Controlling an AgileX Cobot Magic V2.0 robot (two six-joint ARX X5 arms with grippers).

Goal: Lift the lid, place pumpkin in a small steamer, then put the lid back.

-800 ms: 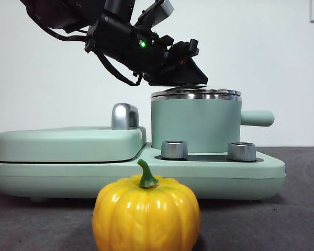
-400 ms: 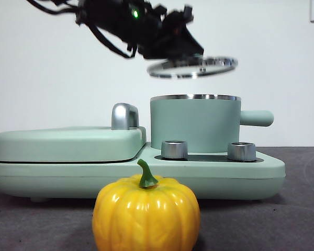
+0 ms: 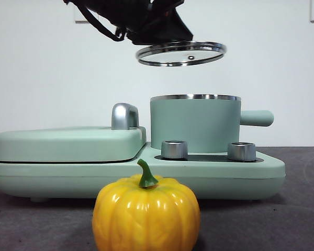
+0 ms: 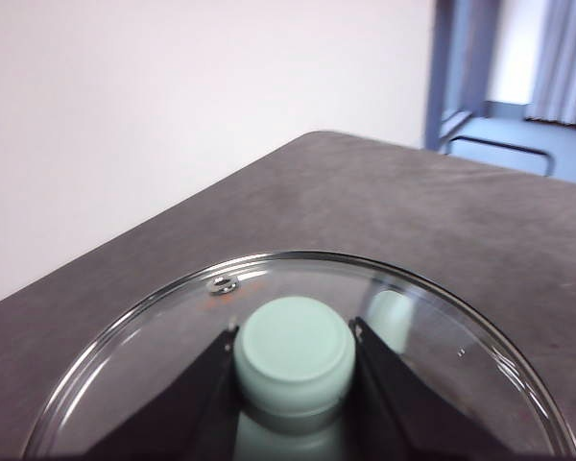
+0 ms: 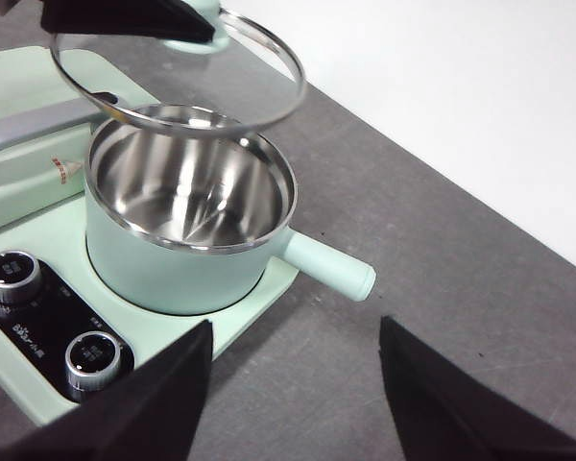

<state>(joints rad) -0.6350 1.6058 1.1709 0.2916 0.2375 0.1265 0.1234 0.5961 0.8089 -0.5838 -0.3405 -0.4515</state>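
Two jaws of my left gripper pinch the lid knob, lid at 12 o'clock above the open steamer. Right gripper about half open, empty. Pumpkin on table at steamer's 6 o'clock.

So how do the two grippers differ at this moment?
The left gripper is shut on the mint-green knob of the round clear glass lid, holding it in the air above the mint-green steamer pot. The right gripper holds nothing, its jaws about half open, beside the pot. Both have black jaws.
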